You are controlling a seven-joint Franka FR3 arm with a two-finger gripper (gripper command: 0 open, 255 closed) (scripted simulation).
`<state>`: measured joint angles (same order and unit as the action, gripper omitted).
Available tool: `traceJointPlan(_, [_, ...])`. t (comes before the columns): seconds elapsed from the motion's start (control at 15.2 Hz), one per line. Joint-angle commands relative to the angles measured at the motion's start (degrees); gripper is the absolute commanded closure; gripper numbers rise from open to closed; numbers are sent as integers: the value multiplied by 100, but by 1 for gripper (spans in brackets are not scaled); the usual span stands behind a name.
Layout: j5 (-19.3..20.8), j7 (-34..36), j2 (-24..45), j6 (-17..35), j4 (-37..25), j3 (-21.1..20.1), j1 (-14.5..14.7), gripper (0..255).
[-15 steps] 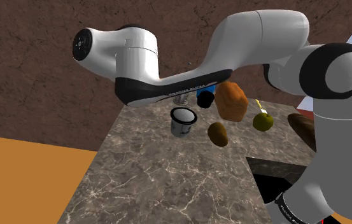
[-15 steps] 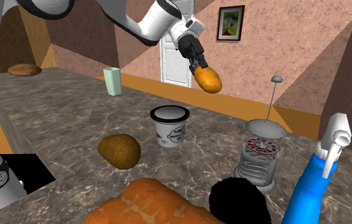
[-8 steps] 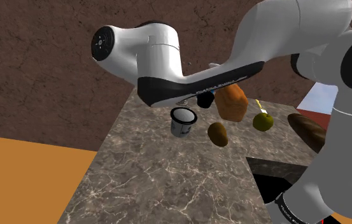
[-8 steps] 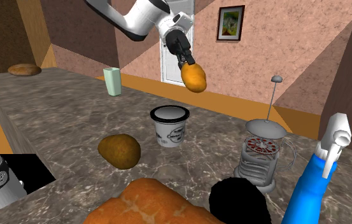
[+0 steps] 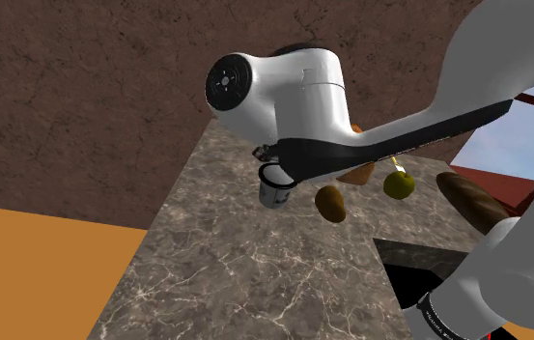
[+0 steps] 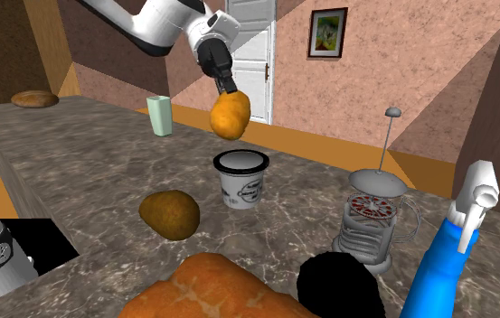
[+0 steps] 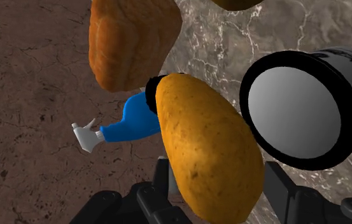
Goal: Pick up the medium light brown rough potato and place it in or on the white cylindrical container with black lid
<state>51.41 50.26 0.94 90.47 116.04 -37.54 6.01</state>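
Shoulder view: the veined marble desk carries the white cylindrical container, partly behind the arm.

Second exterior view: the claw grips the rough orange-brown potato by its upper end. The potato's long axis is near upright, and it hangs in the air above the container's black rim.

Wrist view: the black fingers clasp the oval potato, which points away from the claw. The container's flat grey top lies just beside it.

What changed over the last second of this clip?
The gripper, shut on the light brown potato throughout, carried it toward the second exterior view's left; it now hangs roughly above the white container, not touching it. Nothing was let go. The container, darker potato, bread loaf and French press stayed put.
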Motion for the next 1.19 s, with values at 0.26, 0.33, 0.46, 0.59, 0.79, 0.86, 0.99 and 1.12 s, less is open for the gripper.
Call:
traceJointPlan(0.26, [-10,281,-37,249,406,7,-10,255])
traceJointPlan(0.33, [13,341,4,278,438,6,-9,255])
traceJointPlan(0.46, [62,461,89,332,498,4,-5,255])
traceJointPlan(0.59, [115,583,180,384,554,4,1,255])
traceJointPlan(0.79, [201,766,325,457,628,7,10,255])
traceJointPlan(0.86, [232,828,376,480,650,9,14,255])
traceJointPlan(0.99, [261,887,425,502,672,9,16,255])
traceJointPlan(1.12, [262,887,426,501,671,6,13,255])
